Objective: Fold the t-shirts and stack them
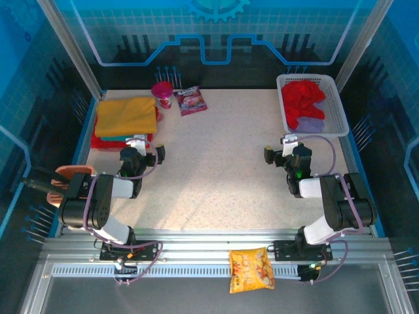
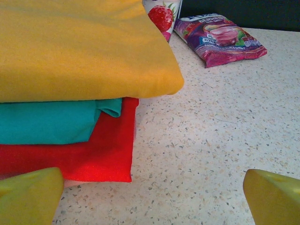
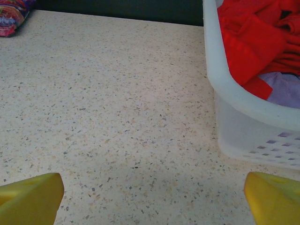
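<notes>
Left fingers [image 2: 28,197] wide, empty, near folded stack on worktop [image 1: 216,170]: yellow t-shirt [image 2: 79,47] over teal t-shirt [image 2: 47,124] over red t-shirt [image 2: 103,154]. Right fingers [image 3: 28,199] wide, empty, beside basket [image 3: 234,126] holding crumpled red shirt [image 3: 253,42], lilac shirt [image 3: 286,91].

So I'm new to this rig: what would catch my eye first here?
The neat stack at the far left of the table: yellow t-shirt on teal t-shirt on folded red t-shirt. At far right, a white basket holds a crumpled red t-shirt and a lilac t-shirt.

Left gripper [image 2: 152,199] jaws spread wide, right gripper [image 3: 152,199] likewise, both empty
</notes>
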Controlling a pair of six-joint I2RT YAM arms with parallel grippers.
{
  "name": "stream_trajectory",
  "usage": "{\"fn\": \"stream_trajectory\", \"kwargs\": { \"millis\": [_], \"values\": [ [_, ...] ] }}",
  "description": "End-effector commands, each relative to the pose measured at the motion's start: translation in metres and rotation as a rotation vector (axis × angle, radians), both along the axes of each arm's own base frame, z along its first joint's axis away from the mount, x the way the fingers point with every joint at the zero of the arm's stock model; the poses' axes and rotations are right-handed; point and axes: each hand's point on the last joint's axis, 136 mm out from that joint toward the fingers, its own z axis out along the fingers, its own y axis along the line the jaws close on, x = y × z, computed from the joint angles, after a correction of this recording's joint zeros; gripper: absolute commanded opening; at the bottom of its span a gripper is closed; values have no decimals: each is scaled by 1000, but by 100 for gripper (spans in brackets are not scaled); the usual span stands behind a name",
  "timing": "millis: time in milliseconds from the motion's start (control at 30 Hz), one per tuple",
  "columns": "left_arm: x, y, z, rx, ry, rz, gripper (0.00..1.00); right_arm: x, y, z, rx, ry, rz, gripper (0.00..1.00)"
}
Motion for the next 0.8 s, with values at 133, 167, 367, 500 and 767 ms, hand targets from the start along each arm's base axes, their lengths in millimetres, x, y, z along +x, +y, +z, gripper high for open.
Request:
{"fn": "stream_trajectory", "kwargs": {
  "millis": [133, 167, 367, 500, 767],
  "values": [
    [5, 2, 6, 15, -15, 0, 99, 7, 0, 12, -1, -36, -3, 100],
    [5, 4, 6, 16, -11, 14, 99, 6, 2, 15, 1, -36, 15, 100],
    [8, 16, 46, 21, 55, 99, 99, 2, 0, 50, -32, -7, -29, 100],
    [5, 16, 83, -78, 70, 144, 99, -2, -11, 80, -11, 15, -141, 100],
    [-12, -5, 124, -295, 289, 139, 99, -3, -34, 140, 15, 181, -355, 100]
  ]
}}
